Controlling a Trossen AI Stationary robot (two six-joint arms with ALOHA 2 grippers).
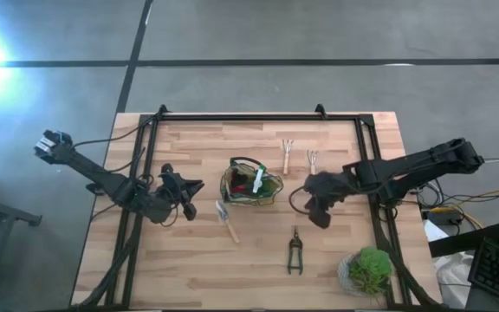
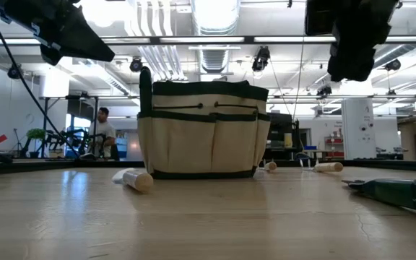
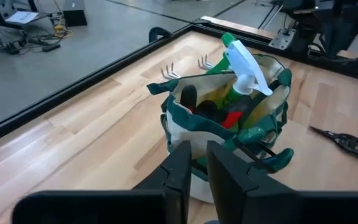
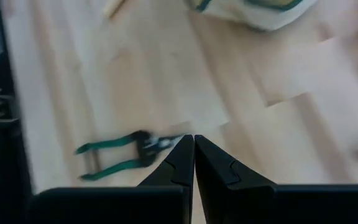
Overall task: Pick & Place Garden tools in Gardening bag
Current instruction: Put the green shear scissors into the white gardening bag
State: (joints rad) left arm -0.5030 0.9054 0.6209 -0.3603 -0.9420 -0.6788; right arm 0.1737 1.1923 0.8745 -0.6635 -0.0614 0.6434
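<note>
Both dark grippers hover empty: our right gripper, fingers together, right of the round khaki fabric bag; our left gripper, slightly parted, left of it. Bag stands upright mid-table, green white-topped spray bottle inside

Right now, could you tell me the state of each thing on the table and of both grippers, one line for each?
gardening bag: upright, open, partly filled
spray bottle: inside bag, white top sticking out
red-and-black tool: inside bag
two forks: lying on table, beyond bag
trowel: lying on table beside bag
pruners: lying on table, handles apart
left gripper: slightly open, empty, near bag
right gripper: shut, empty, above pruners
</note>
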